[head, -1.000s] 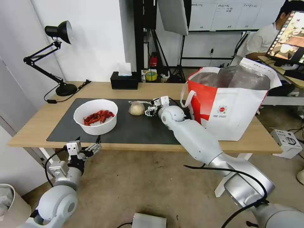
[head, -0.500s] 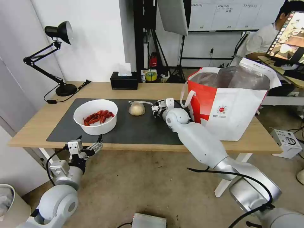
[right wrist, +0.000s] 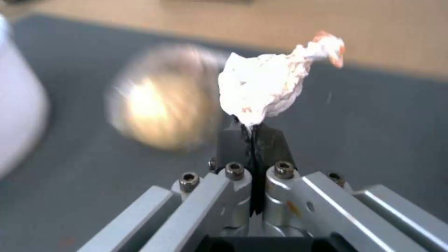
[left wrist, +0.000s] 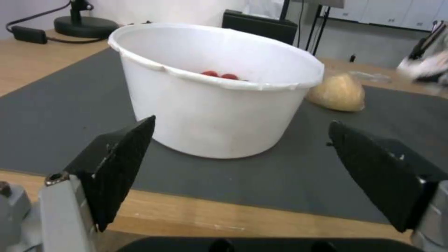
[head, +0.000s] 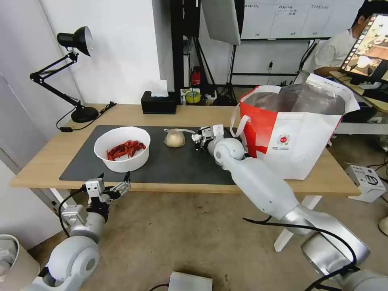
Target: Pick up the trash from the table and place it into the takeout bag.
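On the table [head: 44, 163], the white bowl of red crayfish shells [head: 122, 148] sits at the left of the dark mat [head: 173, 165]. The knotted bag with a beige lump [head: 174, 138] lies mid-mat. Just right of it, a little above the mat, my right gripper [head: 198, 140] is shut on a crumpled white tissue [right wrist: 268, 87], with the beige lump [right wrist: 159, 108] blurred behind. The takeout bag [head: 295, 137] stands open at the right end. My left gripper [head: 121, 186] hangs open just in front of the table's front edge, facing the bowl [left wrist: 215, 94].
A black desk lamp [head: 76, 72] stands at the back left corner and a black tissue box [head: 158, 103] at the back edge. The bag's white loop handle [head: 237, 121] hangs close behind my right wrist. Bare mat lies between bowl and takeout bag.
My right gripper has drawn back from the knotted bag toward the takeout bag, holding the tissue. The left arm has barely moved.
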